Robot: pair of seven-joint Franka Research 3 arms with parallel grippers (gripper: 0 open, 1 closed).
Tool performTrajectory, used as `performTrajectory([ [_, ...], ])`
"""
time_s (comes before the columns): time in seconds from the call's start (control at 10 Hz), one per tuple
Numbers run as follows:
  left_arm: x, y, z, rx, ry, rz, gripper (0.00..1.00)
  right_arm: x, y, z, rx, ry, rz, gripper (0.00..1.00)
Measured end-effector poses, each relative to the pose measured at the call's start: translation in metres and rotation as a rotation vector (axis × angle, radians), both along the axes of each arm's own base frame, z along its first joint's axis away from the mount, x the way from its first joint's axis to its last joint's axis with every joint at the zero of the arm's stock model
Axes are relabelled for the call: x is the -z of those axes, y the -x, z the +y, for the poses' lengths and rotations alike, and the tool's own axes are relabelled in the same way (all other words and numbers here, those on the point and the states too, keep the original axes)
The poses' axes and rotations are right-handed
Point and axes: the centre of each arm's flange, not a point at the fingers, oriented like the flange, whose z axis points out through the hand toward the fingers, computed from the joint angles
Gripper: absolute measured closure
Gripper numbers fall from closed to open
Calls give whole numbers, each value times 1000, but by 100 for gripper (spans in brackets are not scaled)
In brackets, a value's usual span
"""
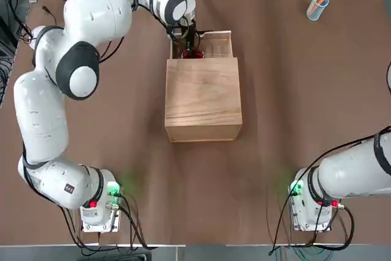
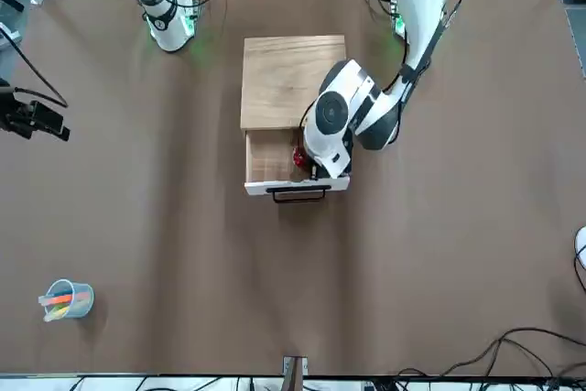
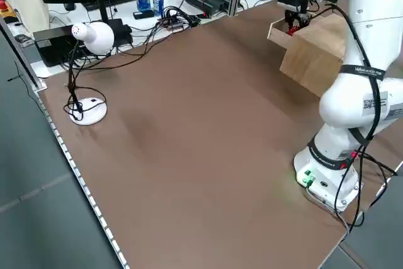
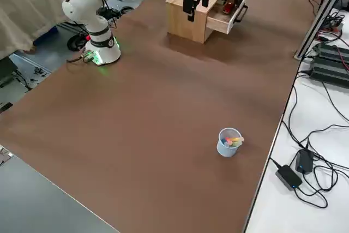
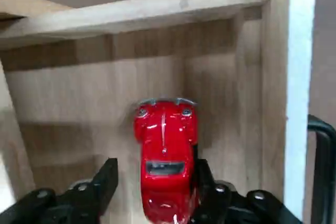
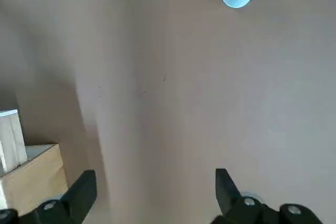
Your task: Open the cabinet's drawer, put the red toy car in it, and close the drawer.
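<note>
The light-wood cabinet (image 1: 203, 99) stands mid-table, and its drawer (image 1: 217, 44) is pulled out on the side away from the arm bases. The red toy car (image 5: 165, 161) lies on the drawer floor near the middle, also seen as the red toy car (image 2: 299, 157) from the front. My left gripper (image 5: 153, 182) reaches down into the drawer and straddles the car with its jaws open: one finger (image 5: 105, 182) stands clear of it, the other is right against its side. My right gripper (image 6: 152, 198) is parked open over bare table, holding nothing.
A black handle (image 2: 300, 194) sticks out from the drawer front. A blue cup of pens (image 1: 317, 5) stands at the far right of the table. A white desk lamp (image 3: 88, 36) and cables are on the table near its left edge.
</note>
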Motion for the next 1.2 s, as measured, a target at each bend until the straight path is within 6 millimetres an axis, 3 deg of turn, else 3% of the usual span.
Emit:
performTrajectory([
  [0.2, -21, -4, -1, 2, 10, -32, 19, 0, 0, 0, 0, 0, 0, 0],
  [0.4, -58, -9, 3, 13, 24, -88, 4, 0, 0, 0, 0, 0, 0, 0],
  [0.6, -97, -13, 19, 60, 25, -129, 0, 3, -2, 12, -20, 0, 5, 0],
  [0.8, -131, -23, 51, 156, 15, -153, 0, 10, -4, 46, -78, 0, 24, 0],
  [1.2, -185, -52, 144, 369, 2, -215, 1, 50, -13, 130, -169, 13, 87, 0],
])
